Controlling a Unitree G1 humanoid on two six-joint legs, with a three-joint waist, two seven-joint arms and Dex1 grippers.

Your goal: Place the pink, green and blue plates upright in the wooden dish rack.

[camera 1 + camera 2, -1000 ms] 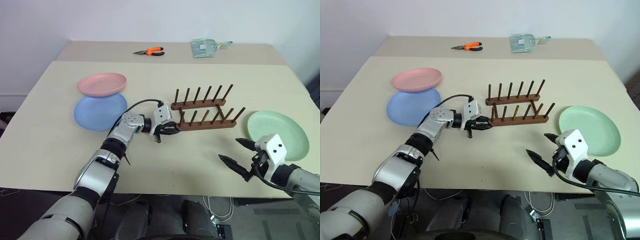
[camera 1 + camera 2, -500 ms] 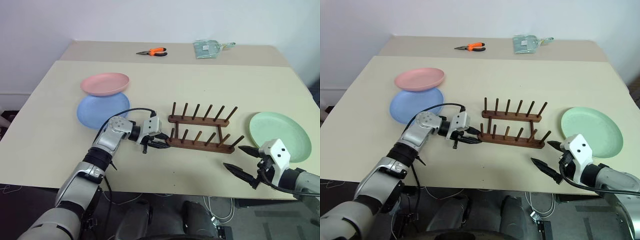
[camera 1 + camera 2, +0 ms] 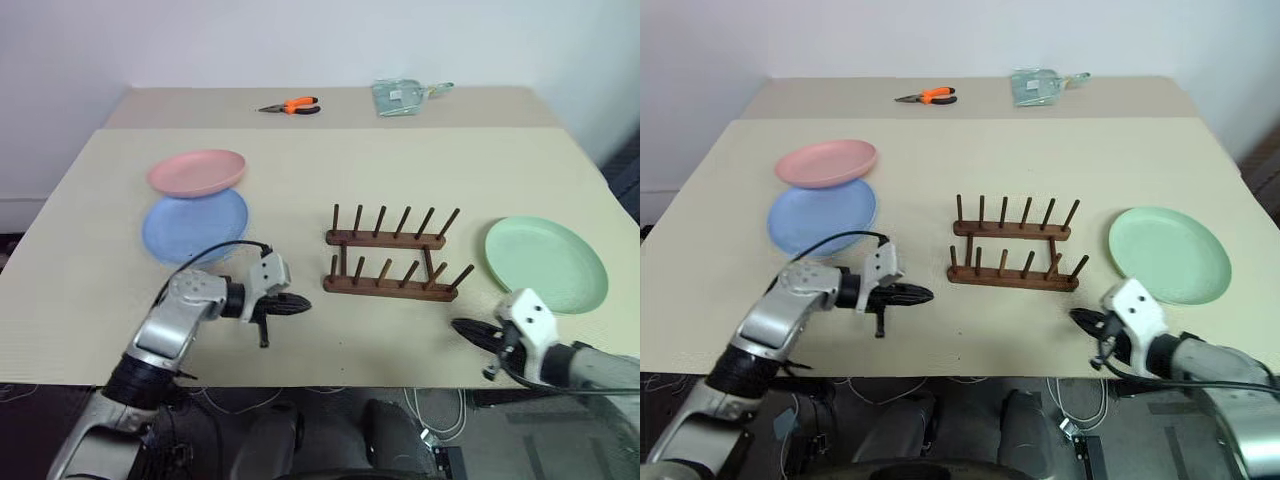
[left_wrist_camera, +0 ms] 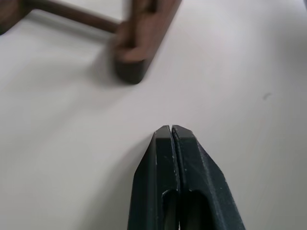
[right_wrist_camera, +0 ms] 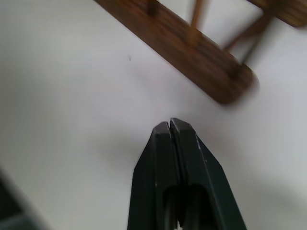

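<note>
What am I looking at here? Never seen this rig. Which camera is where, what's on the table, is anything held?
It's a humanoid robot with two arms, each ending in a two-finger black gripper. The two wide pictures come from a stereo camera on its head, looking down over the table. The two close-ups come from cameras on the wrists, looking along each gripper's fingers.

On the table: a wooden rack in the middle, with no plates in it; a pink plate resting partly on a blue plate to its left; a green plate to its right. Farther back lie orange pliers and a clear bag.

The left gripper and right gripper are both shut and hold nothing.
</note>
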